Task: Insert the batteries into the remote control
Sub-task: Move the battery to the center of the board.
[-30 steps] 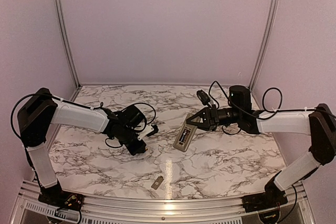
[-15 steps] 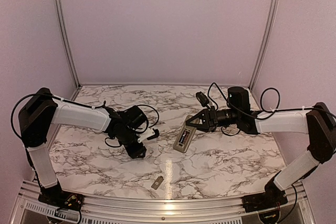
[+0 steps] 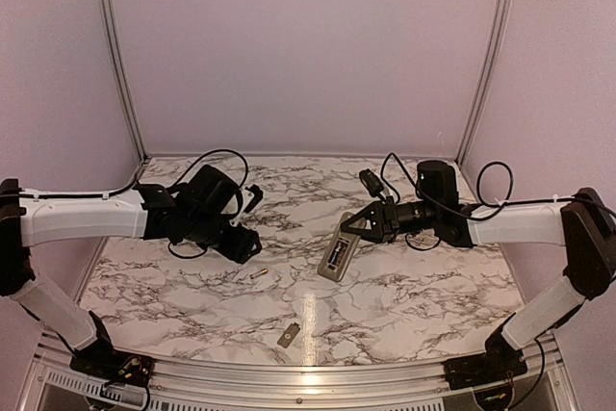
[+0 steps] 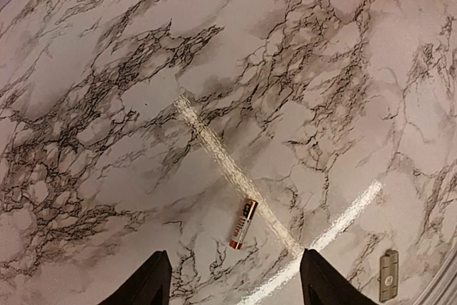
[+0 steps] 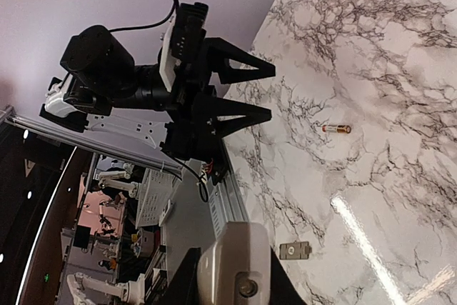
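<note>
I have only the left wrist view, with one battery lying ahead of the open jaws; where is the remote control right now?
Observer: The remote control is held by the right gripper, jaws shut on its far end, right of table centre in the top view.
Operator: Thank you. Which way does its free end point?
Observer: Toward the near edge of the table, angled slightly left. I cannot tell whether it touches the surface.
Operator: And where is my battery relative to it?
Observer: The battery lies to the remote's left, between it and the left gripper. No view shows a second loose battery.
</note>
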Robot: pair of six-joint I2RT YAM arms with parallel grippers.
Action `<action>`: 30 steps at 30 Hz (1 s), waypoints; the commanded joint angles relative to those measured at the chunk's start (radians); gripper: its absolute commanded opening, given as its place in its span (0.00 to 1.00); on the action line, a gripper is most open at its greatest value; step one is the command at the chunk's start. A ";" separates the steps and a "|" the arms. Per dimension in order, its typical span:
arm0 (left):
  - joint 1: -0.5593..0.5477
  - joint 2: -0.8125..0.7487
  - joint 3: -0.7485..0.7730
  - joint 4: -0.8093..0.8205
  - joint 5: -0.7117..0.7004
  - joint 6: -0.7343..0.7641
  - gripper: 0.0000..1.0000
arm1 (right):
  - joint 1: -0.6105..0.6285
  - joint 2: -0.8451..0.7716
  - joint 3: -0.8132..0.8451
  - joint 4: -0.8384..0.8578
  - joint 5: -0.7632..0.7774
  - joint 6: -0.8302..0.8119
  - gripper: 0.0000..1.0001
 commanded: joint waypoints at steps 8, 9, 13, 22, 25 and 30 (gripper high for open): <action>-0.162 -0.193 -0.163 0.126 -0.340 -0.951 0.60 | -0.010 0.044 0.062 -0.054 0.076 -0.089 0.00; -0.189 -0.162 -0.116 0.063 -0.399 -0.996 0.59 | -0.009 0.046 0.067 -0.053 0.078 -0.091 0.00; -0.220 0.002 0.050 -0.174 -0.436 -1.163 0.57 | -0.012 0.052 0.085 -0.077 0.087 -0.105 0.00; -0.259 0.118 0.073 -0.148 -0.309 -1.414 0.51 | -0.039 0.042 0.082 -0.095 0.083 -0.121 0.00; -0.258 0.152 0.065 -0.141 -0.315 -1.437 0.53 | -0.043 0.042 0.083 -0.096 0.081 -0.124 0.00; -0.257 0.168 0.031 -0.077 -0.332 -1.485 0.61 | -0.042 0.041 0.081 -0.098 0.081 -0.126 0.00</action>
